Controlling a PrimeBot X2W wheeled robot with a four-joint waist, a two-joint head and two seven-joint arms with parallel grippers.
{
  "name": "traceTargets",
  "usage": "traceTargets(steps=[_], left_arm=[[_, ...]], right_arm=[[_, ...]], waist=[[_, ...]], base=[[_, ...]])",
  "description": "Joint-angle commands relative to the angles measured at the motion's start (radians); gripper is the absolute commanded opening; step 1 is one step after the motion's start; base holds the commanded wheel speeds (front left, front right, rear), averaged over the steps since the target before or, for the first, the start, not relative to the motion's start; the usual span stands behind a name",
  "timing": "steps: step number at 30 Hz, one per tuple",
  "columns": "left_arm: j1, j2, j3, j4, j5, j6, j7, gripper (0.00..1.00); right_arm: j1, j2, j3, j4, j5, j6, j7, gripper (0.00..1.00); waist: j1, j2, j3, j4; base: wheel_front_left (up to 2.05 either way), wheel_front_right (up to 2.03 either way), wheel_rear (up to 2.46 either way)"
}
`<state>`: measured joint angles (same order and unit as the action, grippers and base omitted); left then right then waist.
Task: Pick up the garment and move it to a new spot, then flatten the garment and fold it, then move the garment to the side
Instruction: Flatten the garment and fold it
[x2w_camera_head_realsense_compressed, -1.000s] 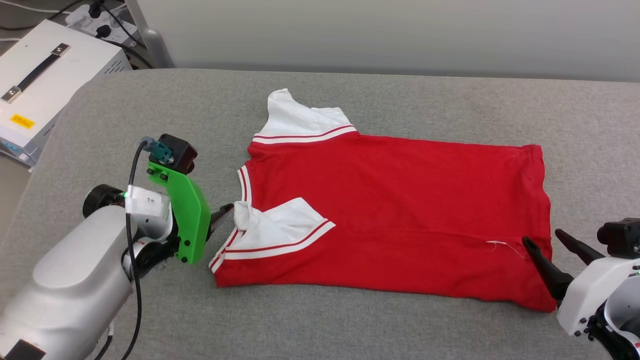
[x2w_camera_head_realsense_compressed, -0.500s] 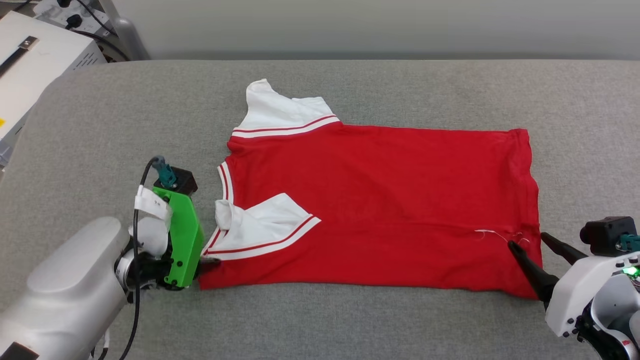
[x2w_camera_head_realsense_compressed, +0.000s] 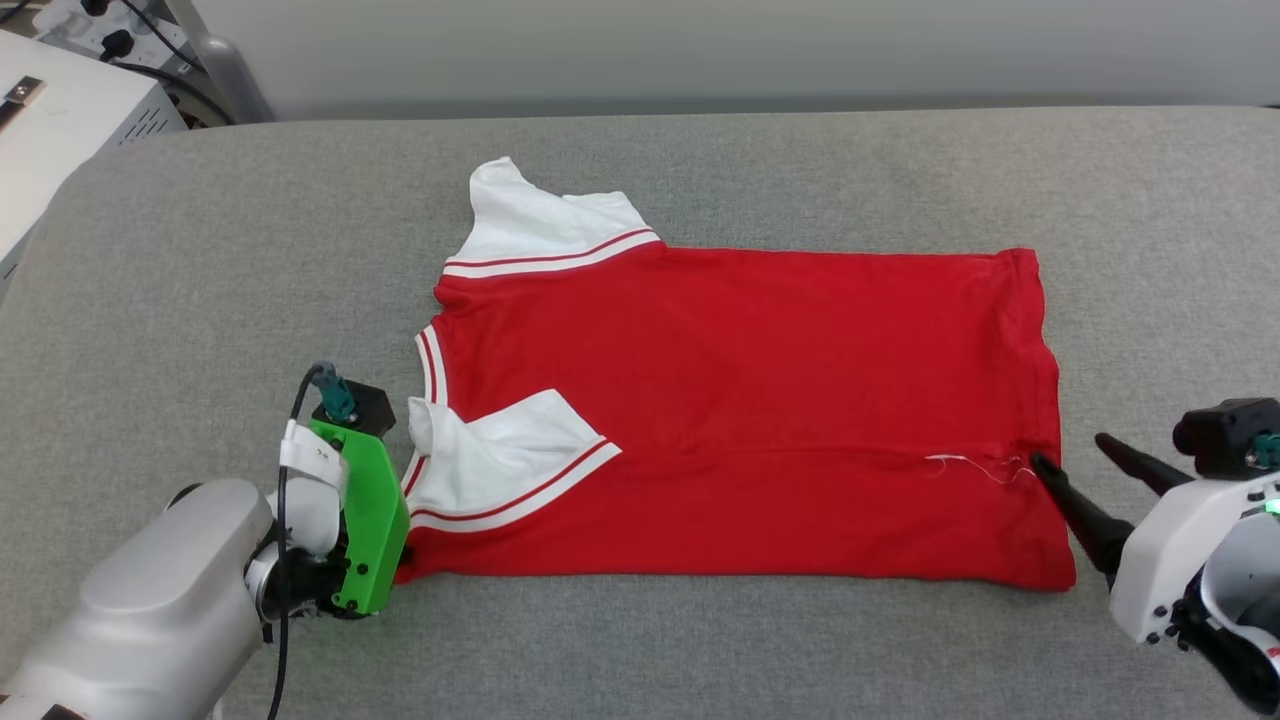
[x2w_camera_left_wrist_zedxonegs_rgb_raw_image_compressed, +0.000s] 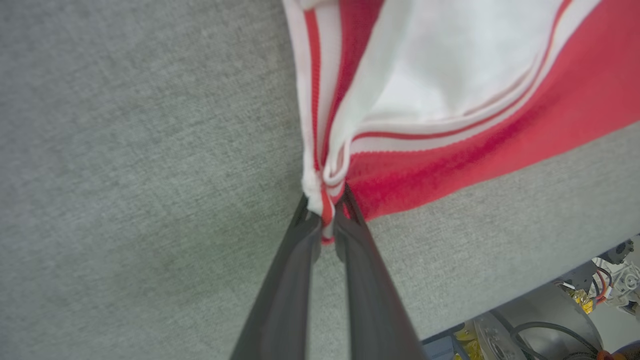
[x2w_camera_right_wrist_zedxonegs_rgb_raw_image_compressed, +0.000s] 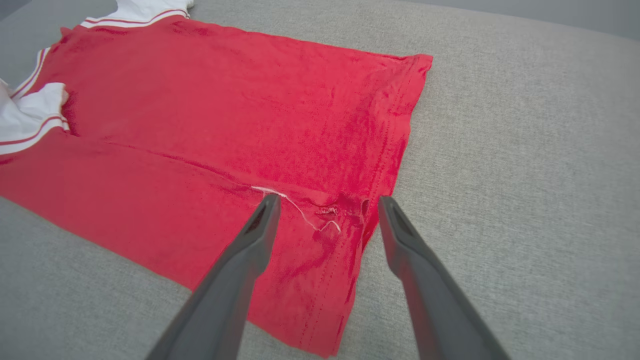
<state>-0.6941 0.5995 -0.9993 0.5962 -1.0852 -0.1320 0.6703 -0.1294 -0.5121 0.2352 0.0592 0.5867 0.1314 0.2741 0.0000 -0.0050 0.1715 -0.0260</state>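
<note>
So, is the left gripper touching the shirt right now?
Touching. The left wrist view shows the left gripper pinching the striped corner of the shirt, with fabric bunched between its tips.

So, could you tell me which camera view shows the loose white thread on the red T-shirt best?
The right wrist view: the loose white thread lies close up at the right gripper. The head view gives it as a faint line. The left wrist view looks at the striped corner of the T-shirt instead.

the garment (x2w_camera_head_realsense_compressed: 740, 420) lies on the padded surface (x2w_camera_head_realsense_compressed: 200, 300), left gripper (x2w_camera_left_wrist_zedxonegs_rgb_raw_image_compressed: 327, 220) at its near left corner, right gripper (x2w_camera_head_realsense_compressed: 1068, 450) over its right hem.
</note>
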Motion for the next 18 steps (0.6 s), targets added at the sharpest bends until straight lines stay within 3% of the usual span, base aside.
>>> traceTargets(steps=[1,6,11,18], left_arm=[[0.025,-0.015,-0.023,0.001,-0.002,0.002,-0.014,0.00],[0.012,0.010,-0.037,-0.038,-0.009,0.002,-0.063,0.00],[0.008,0.034,-0.057,-0.073,-0.011,0.001,-0.104,0.00],[-0.023,0.036,-0.081,-0.093,-0.010,0.001,-0.128,0.00]], right_arm=[[-0.030,-0.021,-0.009,-0.008,-0.002,-0.001,0.018,1.00],[-0.081,-0.099,-0.009,-0.033,0.010,-0.001,0.153,1.00],[-0.145,-0.189,0.021,-0.065,0.096,-0.001,0.417,1.00],[-0.184,-0.219,0.038,-0.038,0.201,-0.001,0.695,1.00]], waist=[[0.0000,0.0050,-0.020,0.006],[0.0000,0.0050,-0.047,0.011],[0.0000,0.0050,-0.055,0.016],[0.0000,0.0050,-0.040,0.039]], base=[[0.00,0.00,0.00],[0.00,0.00,0.00],[0.00,0.00,0.00],[0.00,0.00,0.00]])
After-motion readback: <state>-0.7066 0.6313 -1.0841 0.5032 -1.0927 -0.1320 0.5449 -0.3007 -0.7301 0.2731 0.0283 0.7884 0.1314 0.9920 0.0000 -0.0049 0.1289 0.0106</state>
